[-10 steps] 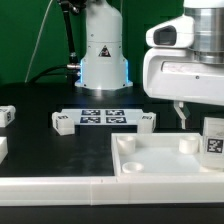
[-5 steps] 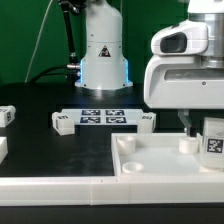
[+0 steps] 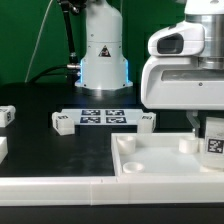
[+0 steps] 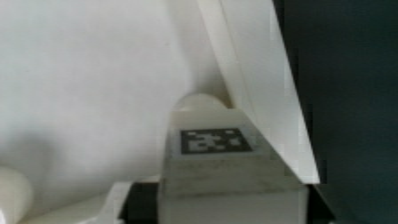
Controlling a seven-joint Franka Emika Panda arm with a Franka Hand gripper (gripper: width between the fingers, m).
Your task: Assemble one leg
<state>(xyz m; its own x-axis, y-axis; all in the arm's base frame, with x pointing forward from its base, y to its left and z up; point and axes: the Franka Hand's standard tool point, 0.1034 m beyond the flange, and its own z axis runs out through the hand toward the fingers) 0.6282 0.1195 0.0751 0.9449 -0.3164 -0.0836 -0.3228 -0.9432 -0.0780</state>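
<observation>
The leg [image 3: 213, 140] stands at the tray's [image 3: 150, 165] near corner on the exterior view's right. It is close to the raised rim [image 4: 267, 90], and the black table [image 4: 347, 60] lies beyond that. A round socket [image 3: 188, 143] sits just beside the leg. The tray floor toward the exterior view's left is open. The marker board [image 3: 100, 117] lies well apart.

The gripper [image 4: 221, 198] is low over the corner and straddles the leg. One finger [image 3: 193, 124] hangs against the leg's left face, and the other is out of frame. The pads press the leg.

The leg is upright with its long axis vertical. Its tag [image 3: 215, 145] faces the exterior camera.
</observation>
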